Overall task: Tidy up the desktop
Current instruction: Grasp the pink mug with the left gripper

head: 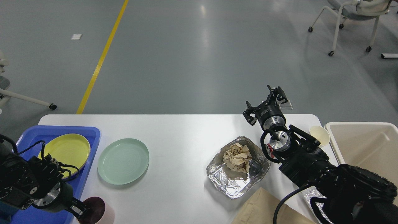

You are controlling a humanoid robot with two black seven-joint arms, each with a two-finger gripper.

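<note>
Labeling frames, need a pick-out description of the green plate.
On the white desktop, look at its left half, just right of the blue tray. The green plate lies flat on the bare tabletop; pale mint and empty, unlike the yellow plate inside the tray.

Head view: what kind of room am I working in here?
Probably a lab or industrial test hall: bare grey floor with a yellow line, wheeled chair, and a white desktop staged with dishes.

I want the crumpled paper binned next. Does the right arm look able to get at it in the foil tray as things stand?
Probably yes. The crumpled paper lies uncovered in the open foil tray, just left of the right arm; nothing sits over it. The right tool, open and empty, would have to swing back toward it.
</note>
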